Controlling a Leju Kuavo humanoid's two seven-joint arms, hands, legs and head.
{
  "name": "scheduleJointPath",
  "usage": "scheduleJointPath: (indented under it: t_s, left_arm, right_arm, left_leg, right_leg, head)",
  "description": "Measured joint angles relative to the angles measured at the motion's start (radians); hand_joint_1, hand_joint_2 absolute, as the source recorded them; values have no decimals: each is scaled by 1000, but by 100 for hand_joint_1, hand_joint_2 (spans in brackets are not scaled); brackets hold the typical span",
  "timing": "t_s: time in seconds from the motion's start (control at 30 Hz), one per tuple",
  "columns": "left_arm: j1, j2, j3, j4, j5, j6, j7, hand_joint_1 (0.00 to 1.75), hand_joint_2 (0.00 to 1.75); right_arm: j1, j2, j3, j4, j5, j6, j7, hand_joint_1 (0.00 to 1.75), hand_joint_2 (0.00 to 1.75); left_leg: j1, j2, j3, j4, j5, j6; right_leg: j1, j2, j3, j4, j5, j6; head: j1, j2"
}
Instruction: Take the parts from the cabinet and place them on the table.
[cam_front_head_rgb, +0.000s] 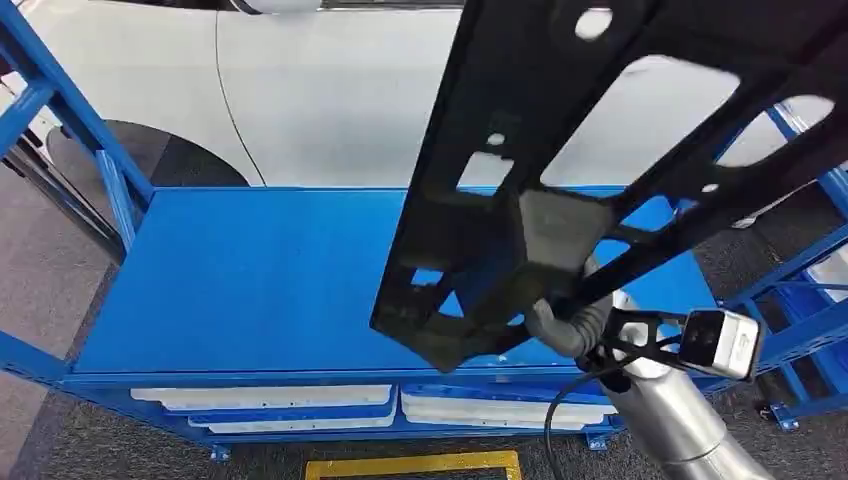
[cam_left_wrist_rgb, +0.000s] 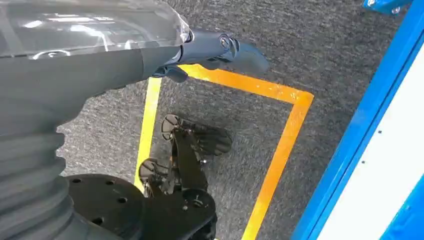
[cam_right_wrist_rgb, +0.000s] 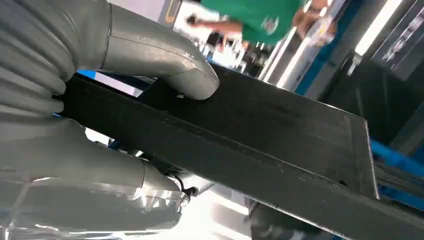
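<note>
A large black frame part (cam_front_head_rgb: 600, 130) with several cut-out holes hangs tilted over the blue table (cam_front_head_rgb: 250, 280). My right hand (cam_front_head_rgb: 565, 325) grips its lower end from below, above the table's front right area. In the right wrist view the thick grey thumb (cam_right_wrist_rgb: 170, 60) presses on the part's flat black bar (cam_right_wrist_rgb: 260, 140). My left hand (cam_left_wrist_rgb: 220, 52) hangs beside my body over the floor, its dark fingers loosely extended and holding nothing.
A white car body (cam_front_head_rgb: 330, 90) stands right behind the table. Blue rack posts (cam_front_head_rgb: 70, 120) rise at the left and more blue shelving (cam_front_head_rgb: 800, 290) at the right. White trays (cam_front_head_rgb: 270, 400) lie under the tabletop. A yellow floor marking (cam_left_wrist_rgb: 280, 145) outlines my standing spot. A person in green (cam_right_wrist_rgb: 260, 17) stands beyond.
</note>
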Motion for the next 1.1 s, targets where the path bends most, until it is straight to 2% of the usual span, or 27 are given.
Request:
scheduleJointPath:
  t_s: [0.03,0.1,0.13,0.17,0.23,0.27,0.3,0.33,0.37,0.43,0.47,0.5,0.53,0.57,0.6,0.63,0.67,0.77,0.8,0.83,0.87,0.93,0.97,1.0,1.03,1.07,1.1]
  left_arm:
    - [0,0,0,0,-1,0,-1,0,175]
    - [-1,0,-1,0,-2,0,-2,0,175]
    - [-3,0,-2,0,-3,0,1,0,175]
    - [-4,1,-2,0,-5,0,5,0,175]
    - [-4,4,-3,0,-8,0,13,0,175]
    - [-5,5,-3,0,-8,0,14,0,175]
    - [-5,5,-3,0,-8,1,15,0,175]
    - [-6,11,-3,0,-8,3,19,0,175]
    - [-6,11,-3,0,-8,3,22,0,175]
    - [-6,11,-3,0,-6,6,26,0,175]
    - [-7,11,-3,0,-1,8,29,0,175]
    - [-7,11,-3,0,-1,10,31,0,175]
    - [-7,12,-3,0,0,13,34,0,175]
    - [-7,12,-2,0,2,16,35,0,175]
    - [-7,13,-2,0,2,19,37,0,175]
    - [-8,13,-2,0,2,21,39,0,175]
    - [-10,13,-2,0,2,22,40,0,175]
    - [-9,15,-2,0,-2,22,40,0,175]
    - [-9,15,-2,0,-2,22,41,0,175]
    - [-12,15,-3,0,-5,22,43,0,175]
    - [-13,15,-3,0,-6,22,44,0,175]
    - [-12,19,-4,0,-12,23,50,0,175]
    - [-12,19,-4,0,-15,25,59,0,175]
    - [-12,21,-5,0,-18,27,72,0,175]
    - [-12,21,-5,0,-21,33,88,0,175]
    - [-11,21,-5,0,-21,37,103,0,175]
    - [-11,21,-5,0,-20,40,117,0,175]
  right_arm:
    - [11,6,5,-16,2,0,2,175,175]
    - [14,8,15,-48,3,-5,11,175,175]
    - [13,7,22,-66,2,-17,20,175,175]
    - [12,8,31,-80,-3,-29,26,175,175]
    - [12,8,45,-110,-11,-52,37,175,175]
    - [11,8,50,-122,-13,-60,39,175,175]
    - [11,8,53,-132,-14,-65,40,175,175]
    - [10,5,55,-141,-16,-73,39,175,175]
    - [9,4,57,-148,-18,-80,39,175,175]
    - [10,3,61,-156,-23,-88,30,175,175]
    - [11,3,63,-156,-24,-90,26,175,175]
    - [14,3,65,-156,-25,-92,21,175,175]
    - [16,3,67,-156,-27,-92,14,175,175]
    - [17,3,68,-156,-29,-92,9,175,175]
    - [18,3,68,-156,-30,-92,2,175,175]
    - [18,3,69,-157,-31,-92,-2,175,175]
    - [21,2,69,-161,-31,-94,-6,175,175]
    - [32,2,68,-166,-31,-102,-8,175,175]
    - [39,2,67,-170,-32,-108,-8,175,175]
    - [45,3,65,-172,-35,-111,-9,175,175]
    - [50,3,60,-175,-37,-113,-10,175,175]
    - [62,3,43,-175,-42,-116,-12,175,175]
    - [69,3,39,-175,-41,-117,-13,175,175]
    - [78,3,32,-175,-36,-118,-14,175,175]
    - [86,3,27,-175,-30,-118,-15,175,175]
    - [93,3,22,-177,-25,-118,-15,175,175]
    - [95,3,16,-179,-17,-124,-15,175,175]
  left_leg:
    - [0,2,1,0,-1,-1]
    - [0,8,4,5,-1,-4]
    - [-1,9,4,7,-3,-8]
    - [-9,12,0,13,-4,-14]
    - [-7,20,-1,10,-1,-23]
    - [-5,25,1,7,3,-30]
    - [-8,26,0,8,1,-37]
    - [-2,21,-8,27,-27,-43]
    - [-2,20,-22,73,-73,-45]
    - [0,19,-75,232,-170,-51]
    - [0,19,-93,294,-197,-52]
    - [0,19,-91,316,-202,-53]
    - [0,19,-66,285,-186,-52]
    - [0,19,-23,219,-159,-51]
    - [1,17,45,112,-122,-48]
    - [3,3,110,16,-104,-45]
    - [-4,-8,113,-2,-110,-37]
    - [-11,-2,106,-2,-86,-17]
    - [-11,-1,99,-10,-72,-11]
    - [-5,9,95,-13,-57,-2]
    - [-6,10,79,-14,-46,5]
    - [-8,15,53,-13,-27,11]
    - [-9,17,40,-12,-17,11]
    - [-10,19,25,-11,-8,10]
    - [-10,21,11,-11,2,9]
    - [-10,22,-3,-9,11,7]
    - [-10,24,-16,-7,19,4]
  right_leg:
    - [-2,0,16,-44,37,0]
    - [-3,-7,95,-213,128,-4]
    - [-1,-25,127,-286,144,-8]
    - [8,-25,133,-302,141,-10]
    - [9,-14,126,-297,145,-17]
    - [11,-9,125,-297,148,-22]
    - [5,-8,124,-307,156,-32]
    - [4,-9,123,-312,164,-38]
    - [4,-8,119,-313,169,-45]
    - [8,-6,106,-312,179,-51]
    - [9,-4,98,-311,185,-51]
    - [10,-1,88,-310,192,-49]
    - [10,2,79,-308,199,-47]
    - [10,5,71,-306,205,-44]
    - [10,9,62,-304,211,-40]
    - [9,11,58,-302,218,-36]
    - [13,12,56,-301,224,-29]
    - [6,12,57,-309,243,-10]
    - [9,14,54,-311,253,-4]
    - [3,15,43,-300,229,-2]
    - [3,13,27,-264,170,-1]
    - [0,12,-12,-117,53,4]
    - [0,12,-27,-45,20,6]
    - [0,12,-28,1,16,7]
    - [0,12,-8,0,36,6]
    - [1,12,33,-42,68,4]
    - [1,11,93,-121,100,1]
  head:
    - [0,0]
    - [0,0]
    - [0,0]
    - [0,0]
    - [0,0]
    - [0,0]
    - [0,0]
    - [0,0]
    - [0,0]
    - [0,0]
    - [0,0]
    - [0,0]
    - [0,0]
    - [0,0]
    - [0,0]
    - [0,0]
    - [0,0]
    - [0,0]
    - [0,0]
    - [0,0]
    - [0,0]
    - [0,0]
    - [0,0]
    - [0,0]
    - [0,0]
    - [0,0]
    - [0,0]
